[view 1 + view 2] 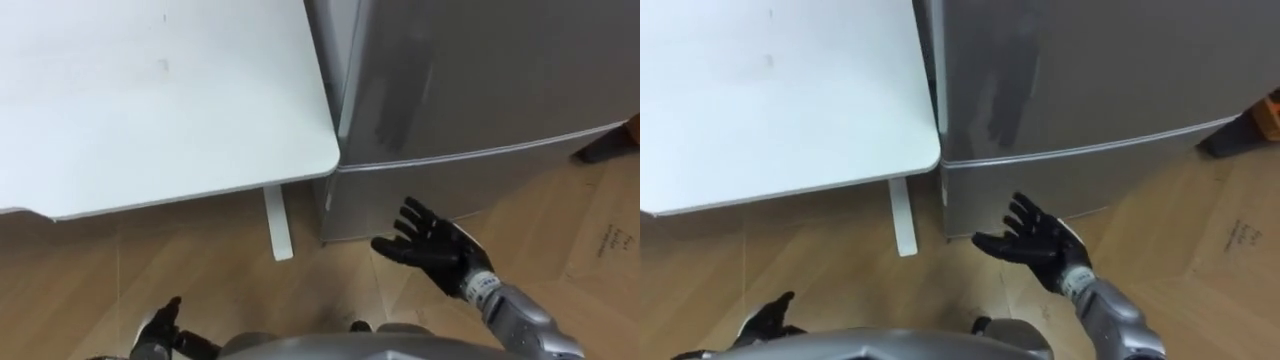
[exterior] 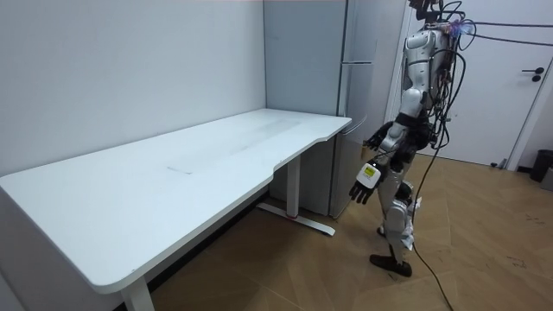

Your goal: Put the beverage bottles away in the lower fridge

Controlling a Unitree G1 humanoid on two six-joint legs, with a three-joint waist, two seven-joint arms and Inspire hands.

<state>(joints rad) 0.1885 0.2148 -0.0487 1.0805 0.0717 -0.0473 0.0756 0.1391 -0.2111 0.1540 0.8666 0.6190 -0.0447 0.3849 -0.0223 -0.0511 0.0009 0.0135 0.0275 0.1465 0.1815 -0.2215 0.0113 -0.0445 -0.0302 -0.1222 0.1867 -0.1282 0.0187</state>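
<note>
Right hand [image 1: 432, 245], fingers [image 1: 412, 213] spread, near lower fridge door [image 1: 440, 185], left hand [image 1: 160, 335] low, fingers relaxed

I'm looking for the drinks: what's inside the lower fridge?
The fridge hides its inside: its lower door is shut. The door's grey front shows, with the open right hand before it.
</note>
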